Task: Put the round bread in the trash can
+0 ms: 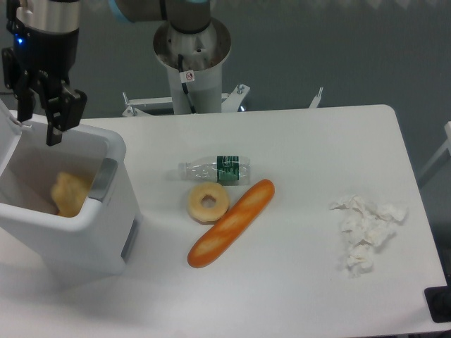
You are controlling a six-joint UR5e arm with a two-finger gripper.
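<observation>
Pale beige lumpy round bread (69,193) lies inside white boxy plastic trash can (106,232), directly below black two-finger claw (39,120); claw wide apart, holding nothing; bread approx. round, no long axis.

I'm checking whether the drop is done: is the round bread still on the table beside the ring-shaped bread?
No, the round bread lies inside the open trash can, while the ring-shaped bread sits on the table.

Colours I see on my table feed
White trash can (106,232) with grey latch panel; pale tan round bread (70,193); beige ring bread (208,203); orange-brown baguette (231,222); clear bottle (215,170) with dark green label; white crumpled tissue (366,232); black gripper (41,116); white table (303,282)
</observation>
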